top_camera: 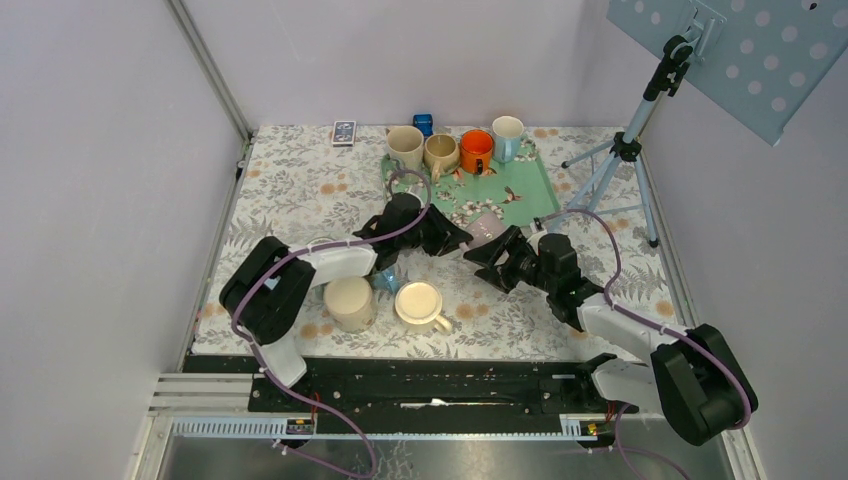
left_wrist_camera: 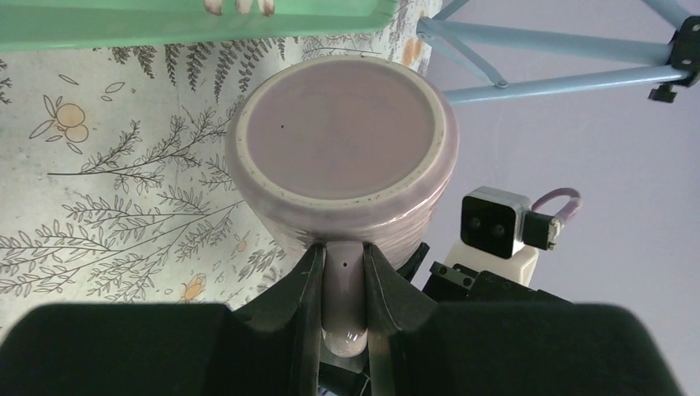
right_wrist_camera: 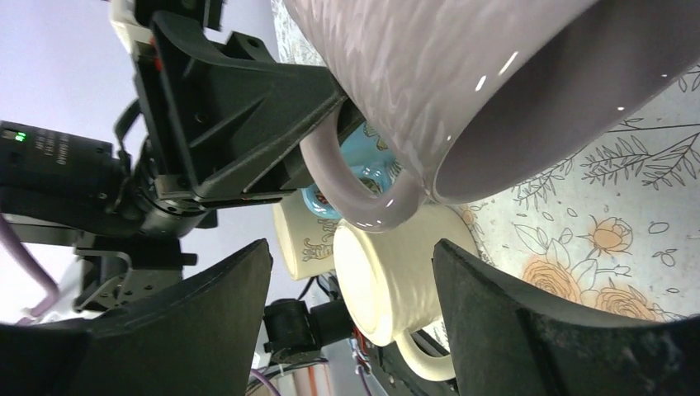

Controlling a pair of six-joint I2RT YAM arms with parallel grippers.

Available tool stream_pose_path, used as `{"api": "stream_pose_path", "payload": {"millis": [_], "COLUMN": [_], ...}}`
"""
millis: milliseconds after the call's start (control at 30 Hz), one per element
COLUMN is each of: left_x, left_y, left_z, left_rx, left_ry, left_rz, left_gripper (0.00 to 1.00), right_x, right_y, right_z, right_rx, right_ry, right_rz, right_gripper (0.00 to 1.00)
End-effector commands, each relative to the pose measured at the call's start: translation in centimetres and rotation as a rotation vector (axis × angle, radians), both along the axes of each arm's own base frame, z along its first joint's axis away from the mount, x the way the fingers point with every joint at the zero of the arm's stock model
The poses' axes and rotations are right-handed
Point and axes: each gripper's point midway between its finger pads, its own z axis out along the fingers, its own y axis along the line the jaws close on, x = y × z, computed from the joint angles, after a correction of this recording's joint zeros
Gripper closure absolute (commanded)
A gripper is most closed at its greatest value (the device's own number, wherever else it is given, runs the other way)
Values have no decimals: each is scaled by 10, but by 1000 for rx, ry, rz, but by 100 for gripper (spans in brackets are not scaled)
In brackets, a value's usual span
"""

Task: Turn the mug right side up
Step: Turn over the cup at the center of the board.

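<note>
A lilac mug (top_camera: 487, 228) hangs just in front of the green tray (top_camera: 535, 195). My left gripper (top_camera: 460, 243) is shut on its handle. In the left wrist view the handle (left_wrist_camera: 344, 289) is pinched between the black fingers (left_wrist_camera: 301, 289), and the mug's flat base (left_wrist_camera: 342, 136) faces the camera. My right gripper (top_camera: 492, 256) is open and empty, right beside the mug. In the right wrist view the mug (right_wrist_camera: 446, 74) is tilted above the open right gripper (right_wrist_camera: 351, 252), its mouth facing down and right toward the table. The left gripper (right_wrist_camera: 248, 107) shows behind it.
Two cream mugs (top_camera: 350, 302) (top_camera: 420, 303) stand upside down near the front, with a small blue mug (top_camera: 385, 280) beside them. Several upright mugs (top_camera: 440, 152) sit on the tray's far side. A tripod (top_camera: 610, 170) stands at the right, and a small box (top_camera: 343, 132) lies at the back.
</note>
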Motion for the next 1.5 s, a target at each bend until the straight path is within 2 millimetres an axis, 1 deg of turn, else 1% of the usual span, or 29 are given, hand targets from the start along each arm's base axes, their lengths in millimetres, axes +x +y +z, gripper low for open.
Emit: {"api": "stream_pose_path", "payload": {"millis": [0, 167, 333, 433, 600, 700, 900, 1067, 1167, 1267, 1300, 1467], "left_x": [8, 3, 1, -1, -8, -12, -17, -22, -25, -26, -27, -27], "left_y": [-16, -16, -14, -14, -19, -21, -22, -23, -23, -23, -23, -25], "left_z": [70, 73, 74, 76, 77, 77, 83, 84, 84, 84, 83, 75], "left_rx": [-251, -304, -339, -361, -388, -407, -435, -456, -465, -462, -458, -417], "left_ry": [-120, -95, -78, -73, -58, -43, -29, -15, -8, -12, -13, -13], "left_rz": [-5, -4, 9, 6, -21, -31, -49, -60, -68, -70, -72, -84], "left_gripper": [100, 100, 100, 100, 100, 100, 100, 100, 100, 100, 100, 100], "right_x": [12, 20, 28, 31, 36, 39, 41, 42, 42, 44, 44, 49], "right_y": [2, 4, 5, 4, 2, 1, 1, 1, 2, 4, 5, 7], "right_z": [20, 27, 30, 30, 27, 28, 28, 29, 29, 31, 31, 33], "right_rx": [94, 160, 217, 236, 242, 253, 257, 253, 248, 233, 220, 120], "right_ry": [-32, -25, 1, 14, 16, 13, 9, 0, -5, -22, -25, -69], "right_rz": [-71, -110, -146, -170, -202, -213, -222, -221, -213, -199, -192, -157], "right_gripper": [22, 26, 35, 38, 40, 44, 52, 73, 83, 99, 100, 100]}}
